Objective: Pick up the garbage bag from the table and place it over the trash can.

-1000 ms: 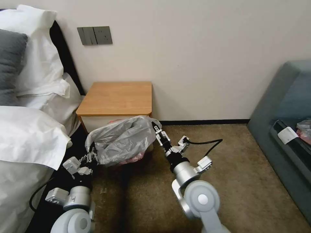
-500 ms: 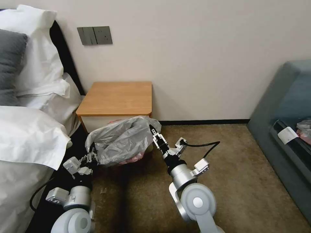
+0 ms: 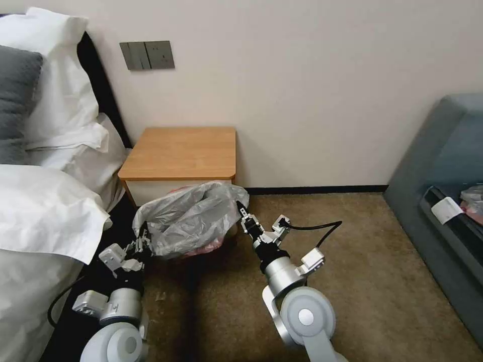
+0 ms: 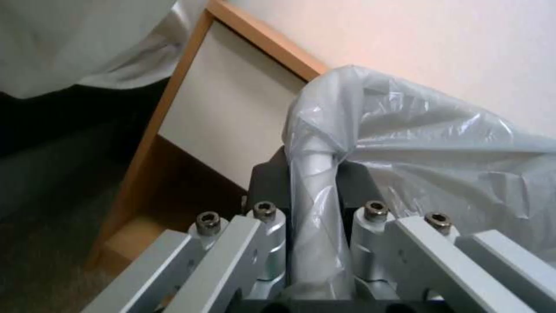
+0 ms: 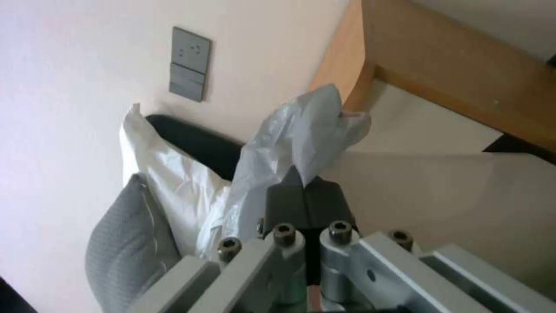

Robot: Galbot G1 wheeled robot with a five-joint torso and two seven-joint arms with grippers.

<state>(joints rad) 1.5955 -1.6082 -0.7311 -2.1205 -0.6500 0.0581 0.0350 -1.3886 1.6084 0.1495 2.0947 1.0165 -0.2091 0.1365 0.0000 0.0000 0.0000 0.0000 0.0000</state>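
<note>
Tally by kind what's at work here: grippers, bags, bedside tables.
Grippers: 2, the left gripper and the right gripper, each pinching the bag
Bags: 1, the garbage bag
Bedside tables: 1, the table
Total: 4

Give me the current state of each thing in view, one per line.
garbage bag: off the table, stretched open between both grippers, low in front of the table.
left gripper: shut on the bag's edge.
right gripper: shut on the opposite edge.
table: top bare.
trash can: hidden by the bag, so whether the bag is over its rim cannot be told.
</note>
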